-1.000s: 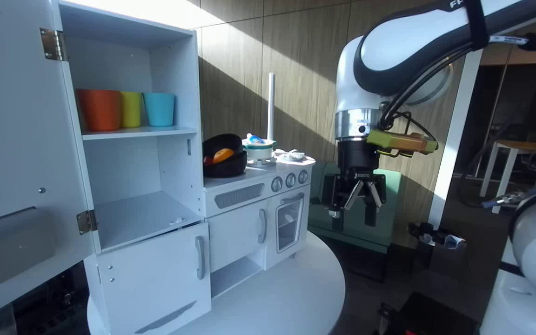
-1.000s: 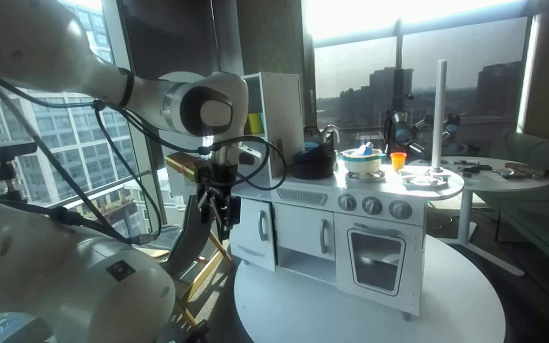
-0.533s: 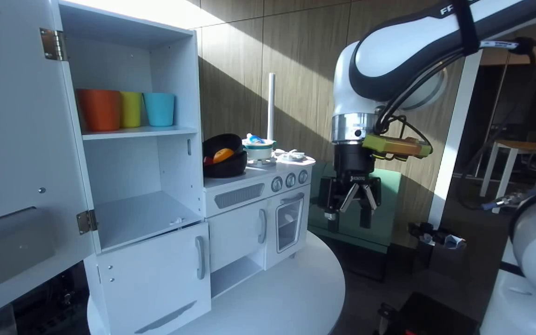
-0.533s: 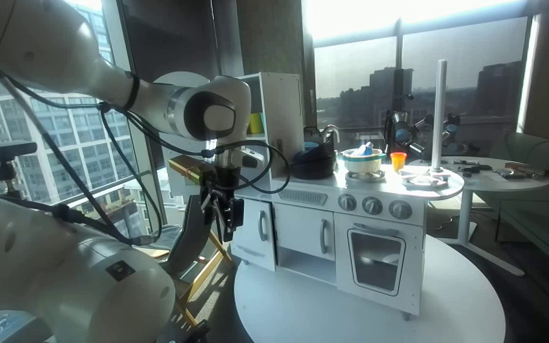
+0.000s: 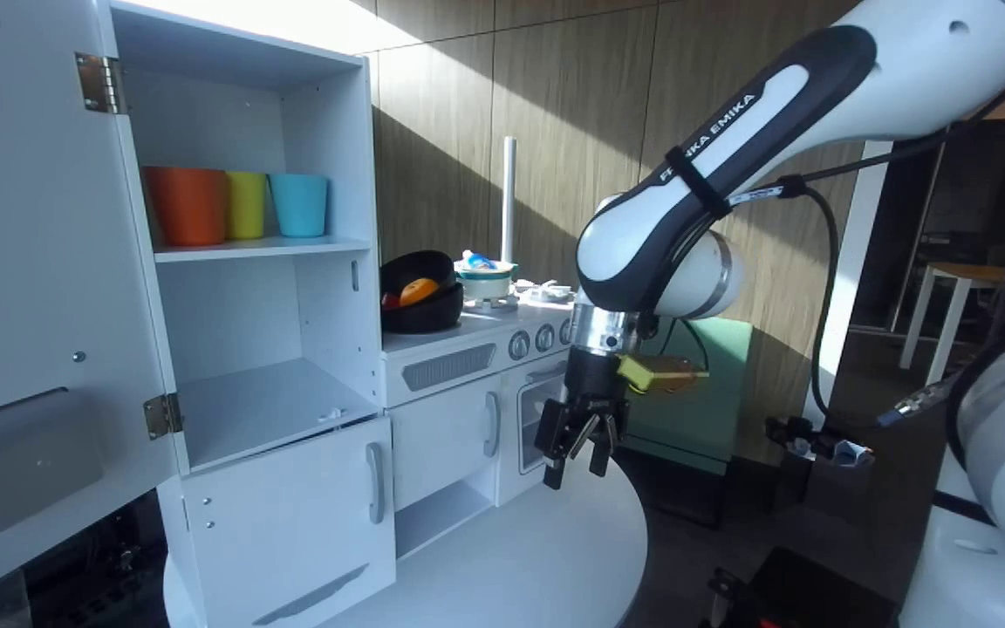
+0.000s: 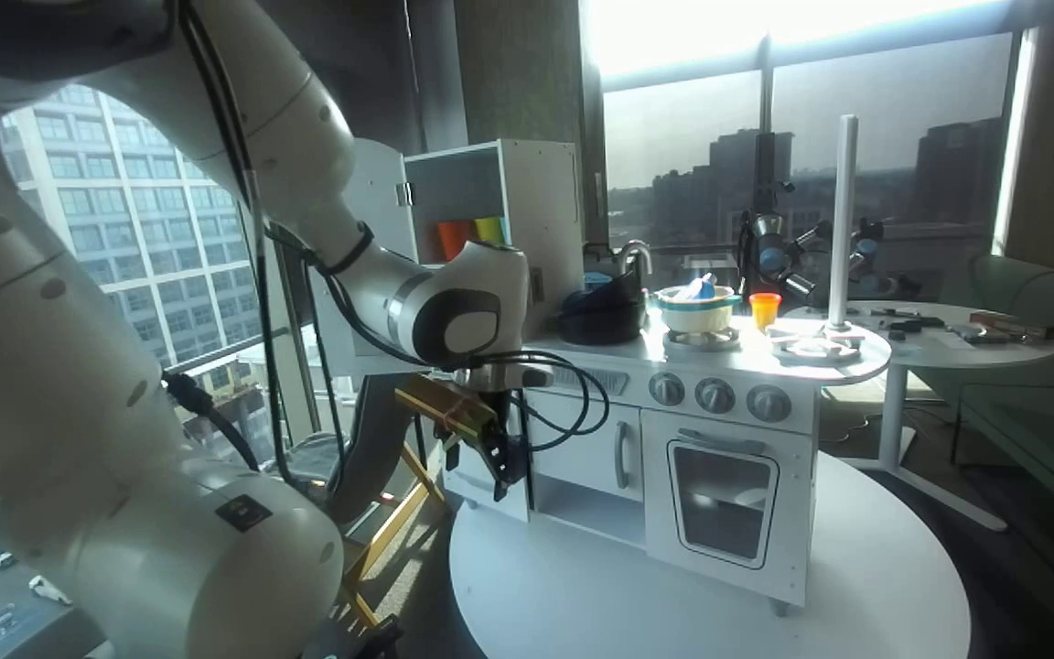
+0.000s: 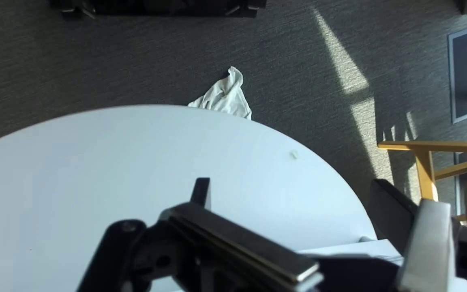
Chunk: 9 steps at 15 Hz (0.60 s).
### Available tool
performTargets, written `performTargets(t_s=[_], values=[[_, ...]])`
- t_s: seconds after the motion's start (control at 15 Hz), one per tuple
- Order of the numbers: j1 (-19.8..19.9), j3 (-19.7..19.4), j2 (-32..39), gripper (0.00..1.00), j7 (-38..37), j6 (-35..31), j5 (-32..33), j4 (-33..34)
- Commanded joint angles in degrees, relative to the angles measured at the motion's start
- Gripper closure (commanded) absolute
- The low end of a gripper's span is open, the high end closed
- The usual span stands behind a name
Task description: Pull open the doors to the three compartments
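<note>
White runs along my left: the tall open panel (image 5: 27, 288), then the first small door (image 5: 284, 528) of the toy kitchen (image 5: 337, 323), low down, its upright handle (image 5: 375, 482) near the right edge; next along come the middle door (image 5: 441, 445) and the oven-style door (image 6: 722, 503), and all three look closed, or nearly so. I'd judge this as the approach, though which handle it's meant for I can't say. To do an upright one well, turn the gripper (image 5: 576, 469) toward the door, straddle the handle, squeeze, then draw outward in an arc, since a straight tug may slip. The fingers (image 5: 553, 474) stand apart with nothing between them, above the round table (image 5: 511, 567), pointing mostly down; the arm (image 5: 764, 131) slopes down to them from the upper right.
</note>
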State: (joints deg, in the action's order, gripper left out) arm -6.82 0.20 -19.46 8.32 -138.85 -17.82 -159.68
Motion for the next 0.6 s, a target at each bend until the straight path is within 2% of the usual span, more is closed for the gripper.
performTargets(t_s=[0.0, 0.13, 0.27, 0.47, 0.53], values=[[-1.6, -3.6, 12.7, 0.0, 10.5, -10.7, -4.4, 3.2], [-3.8, -3.7, 17.0, 0.0, 20.5, -12.4, -13.0, 6.8], [-3.4, -1.4, 20.8, 0.0, 28.3, -13.4, -20.3, 10.7], [-2.8, 3.7, 24.8, 0.0, 30.8, -18.9, -25.1, 15.3], [-4.9, 3.4, 26.1, 0.0, 31.0, -21.6, -26.0, 16.5]])
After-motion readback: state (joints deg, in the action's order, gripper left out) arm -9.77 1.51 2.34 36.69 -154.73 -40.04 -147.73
